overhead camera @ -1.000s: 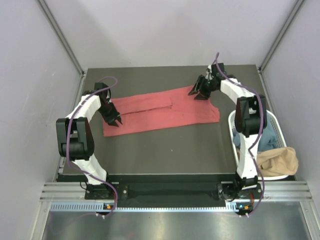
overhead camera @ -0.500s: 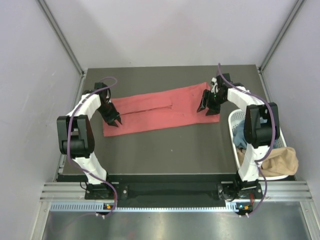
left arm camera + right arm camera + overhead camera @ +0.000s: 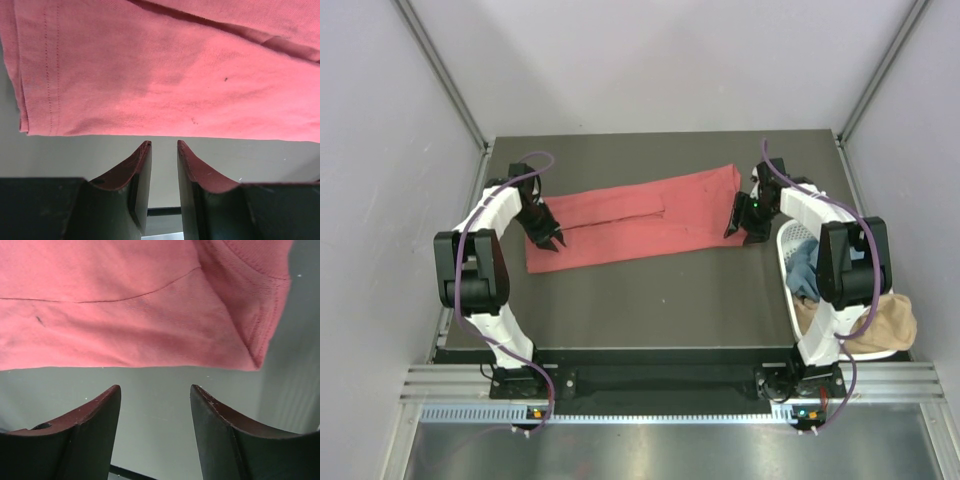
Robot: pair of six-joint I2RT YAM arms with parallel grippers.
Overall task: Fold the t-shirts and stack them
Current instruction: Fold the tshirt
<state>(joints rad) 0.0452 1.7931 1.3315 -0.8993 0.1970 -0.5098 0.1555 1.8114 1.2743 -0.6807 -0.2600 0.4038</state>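
The coral-red t-shirt (image 3: 640, 220) lies folded into a long band across the middle of the table (image 3: 650, 300), slanting from the left edge toward the far right corner. The left jaws stand at the near hem of its left end, with only a narrow gap between them and nothing in it. The right jaws are wide apart and empty, just off the near hem at its right end. At the table's right edge, a white basket (image 3: 782, 243) holds a blue t-shirt (image 3: 807, 272) and a tan t-shirt (image 3: 876, 322).

Coral-red t-shirt (image 3: 640, 215) lies folded long; blue t-shirt (image 3: 806, 272), tan t-shirt (image 3: 876, 326) crumpled.
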